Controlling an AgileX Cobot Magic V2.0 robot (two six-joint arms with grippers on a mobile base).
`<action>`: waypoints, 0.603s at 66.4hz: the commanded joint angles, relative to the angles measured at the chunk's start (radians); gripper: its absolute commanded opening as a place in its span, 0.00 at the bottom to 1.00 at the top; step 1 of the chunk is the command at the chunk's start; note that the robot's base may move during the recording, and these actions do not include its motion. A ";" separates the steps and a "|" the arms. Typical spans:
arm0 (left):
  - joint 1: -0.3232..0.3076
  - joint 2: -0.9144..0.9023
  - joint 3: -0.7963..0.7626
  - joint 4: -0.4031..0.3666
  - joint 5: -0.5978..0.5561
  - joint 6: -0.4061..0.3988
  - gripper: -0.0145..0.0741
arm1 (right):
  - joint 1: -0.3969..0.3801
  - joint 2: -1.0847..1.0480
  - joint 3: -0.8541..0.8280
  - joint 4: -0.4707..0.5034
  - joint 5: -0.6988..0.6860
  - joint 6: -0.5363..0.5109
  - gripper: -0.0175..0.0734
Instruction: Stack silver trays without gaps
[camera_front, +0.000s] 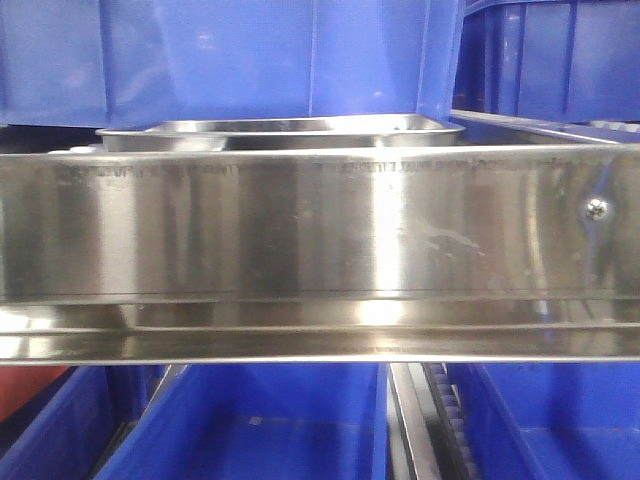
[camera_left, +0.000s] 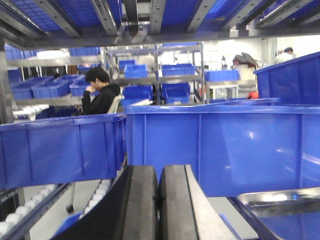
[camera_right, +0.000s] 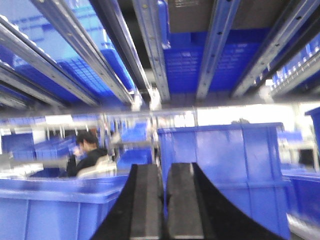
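Front view: silver tray (camera_front: 280, 132) sits on the shelf just behind the brushed-steel shelf rail (camera_front: 320, 230), toward the left half of the shelf. Only its rolled rim and a bit of wall show above the rail, so can't tell if it is one tray or several nested. Screw (camera_front: 597, 208) near the rail's right end. Blue bin (camera_front: 250, 50) directly behind the tray, more blue bins on the level below.

Left wrist view: left pincer (camera_left: 159, 200) has its black pads pressed together, nothing between them. It sits low, pointing at the wall of a large blue bin (camera_left: 220, 145). Shiny tray rim (camera_left: 280, 197) at the lower right, just right of the pincer, not touching it. Roller track (camera_left: 30, 210) at lower left. Person in black (camera_left: 100, 92) seated in the background.

Right wrist view, blurry: right pincer (camera_right: 165, 205) also together, only a thin dark seam, holding nothing. Blue bins ahead, shelf rails overhead (camera_right: 155, 50). No tray visible here.
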 joint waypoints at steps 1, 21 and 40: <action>-0.007 0.071 -0.080 -0.029 0.084 0.000 0.15 | 0.001 0.071 -0.097 0.000 0.166 0.001 0.17; -0.007 0.483 -0.382 -0.036 0.411 0.000 0.15 | 0.001 0.439 -0.352 0.000 0.586 0.001 0.17; -0.007 0.788 -0.511 -0.040 0.470 0.000 0.15 | 0.001 0.756 -0.565 0.000 0.872 0.001 0.17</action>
